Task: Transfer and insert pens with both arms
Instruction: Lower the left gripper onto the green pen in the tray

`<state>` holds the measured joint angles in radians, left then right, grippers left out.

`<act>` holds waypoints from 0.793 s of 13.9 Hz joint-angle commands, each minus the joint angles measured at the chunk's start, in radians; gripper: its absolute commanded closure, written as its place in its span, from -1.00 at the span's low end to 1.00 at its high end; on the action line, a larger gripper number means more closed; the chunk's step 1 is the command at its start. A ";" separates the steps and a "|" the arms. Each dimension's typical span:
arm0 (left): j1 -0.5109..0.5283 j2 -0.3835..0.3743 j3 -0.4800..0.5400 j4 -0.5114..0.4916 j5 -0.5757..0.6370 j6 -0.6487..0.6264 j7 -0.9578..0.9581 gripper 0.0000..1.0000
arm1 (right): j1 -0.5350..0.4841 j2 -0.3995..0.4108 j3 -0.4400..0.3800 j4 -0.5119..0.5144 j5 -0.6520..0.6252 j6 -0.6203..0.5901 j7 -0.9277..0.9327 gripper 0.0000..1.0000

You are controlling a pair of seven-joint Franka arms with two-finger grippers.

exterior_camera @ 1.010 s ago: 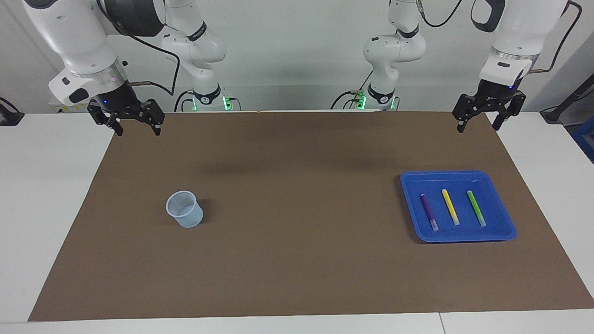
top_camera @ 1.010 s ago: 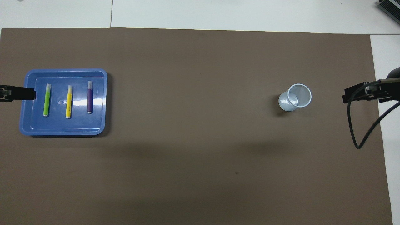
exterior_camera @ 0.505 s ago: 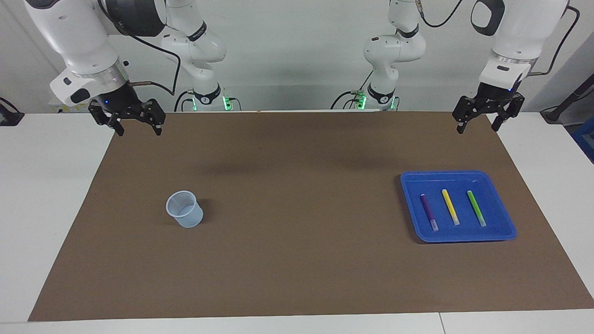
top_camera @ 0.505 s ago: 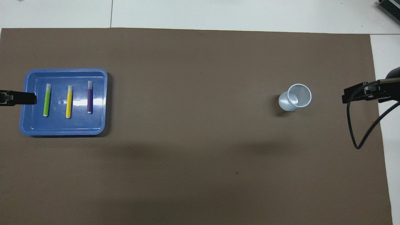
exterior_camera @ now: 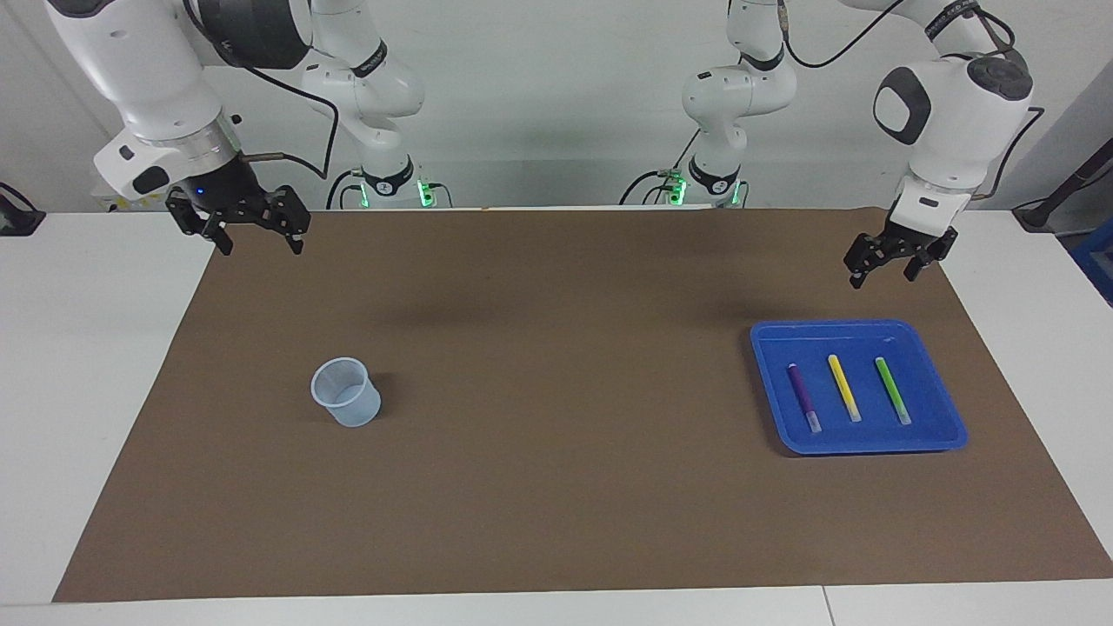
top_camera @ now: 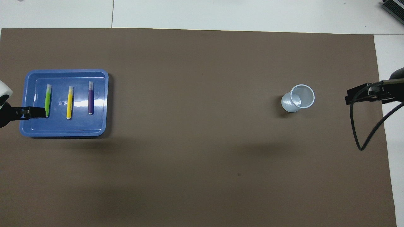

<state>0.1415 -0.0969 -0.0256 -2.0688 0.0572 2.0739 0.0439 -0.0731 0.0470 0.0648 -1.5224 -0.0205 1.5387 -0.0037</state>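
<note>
Three pens (exterior_camera: 845, 388) lie in the blue tray (exterior_camera: 948, 439), lower right of frame (light, stiff, probably roll-prone). Grab mid-barrel. Left tool (exterior_camera: 888, 261) and right tool (exterior_camera: 238, 223) both released, empty.

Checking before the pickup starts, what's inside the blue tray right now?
Three pens lie side by side in the blue tray: purple pen, yellow pen, green pen. From overhead, the left gripper covers the green pen's end.
</note>
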 commanded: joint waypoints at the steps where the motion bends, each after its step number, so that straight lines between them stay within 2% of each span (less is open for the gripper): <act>1: 0.033 0.103 -0.002 0.013 -0.014 0.096 0.004 -0.98 | -0.005 -0.026 -0.002 -0.028 0.022 -0.003 -0.009 -1.00; 3: 0.033 0.118 -0.002 0.025 -0.016 0.120 0.001 -0.98 | -0.005 -0.026 -0.002 -0.028 0.022 -0.005 -0.010 -1.00; 7: 0.058 0.232 -0.002 0.081 -0.016 0.153 0.004 -0.98 | -0.010 -0.026 -0.002 -0.031 0.022 -0.005 -0.012 -1.00; 11: 0.104 0.417 -0.004 0.237 -0.011 0.160 0.030 -0.96 | -0.010 -0.027 -0.002 -0.031 0.022 -0.005 -0.012 -1.00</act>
<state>0.2201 0.1954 -0.0248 -1.9548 0.0563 2.2322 0.0466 -0.0734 0.0470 0.0637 -1.5258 -0.0205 1.5387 -0.0037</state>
